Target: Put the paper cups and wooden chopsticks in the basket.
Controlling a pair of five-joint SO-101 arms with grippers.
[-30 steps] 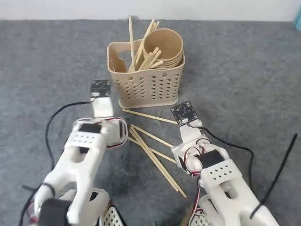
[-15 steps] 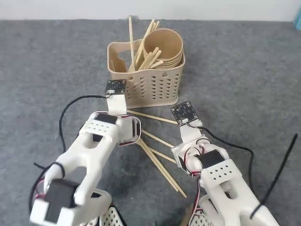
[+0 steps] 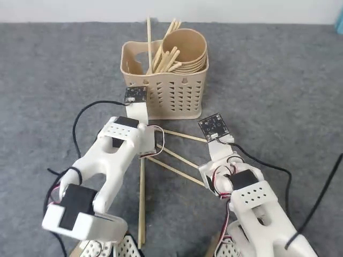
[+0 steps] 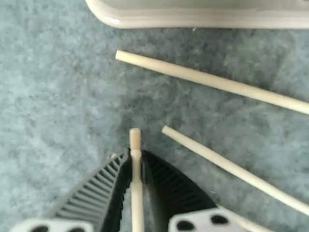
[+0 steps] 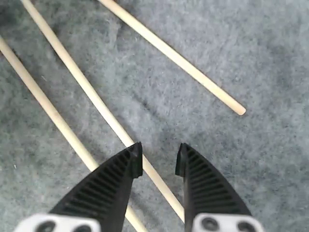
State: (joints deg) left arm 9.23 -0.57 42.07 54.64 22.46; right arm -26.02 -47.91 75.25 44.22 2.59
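Observation:
The beige basket (image 3: 171, 93) stands at the back centre with stacked paper cups (image 3: 186, 47) and several wooden chopsticks (image 3: 161, 53) in it. My left gripper (image 4: 136, 157) is shut on one chopstick (image 4: 135, 145), its tip just short of the basket's base (image 4: 193, 14). The rest of that chopstick (image 3: 141, 203) trails toward the table's front. My right gripper (image 5: 158, 152) is open, low over loose chopsticks (image 5: 82, 84) on the carpet. One of them passes under its jaws. Three loose chopsticks (image 3: 179, 158) lie between the two arms.
Grey carpet (image 3: 278, 80) covers the table, with free room to the left and right of the basket. Black cables (image 3: 80, 120) loop beside both arms. Another cable (image 3: 268, 168) runs off to the right.
My left arm has swung right and forward to the basket's front and shut on a chopstick, which now points toward the front edge. The right arm has barely moved.

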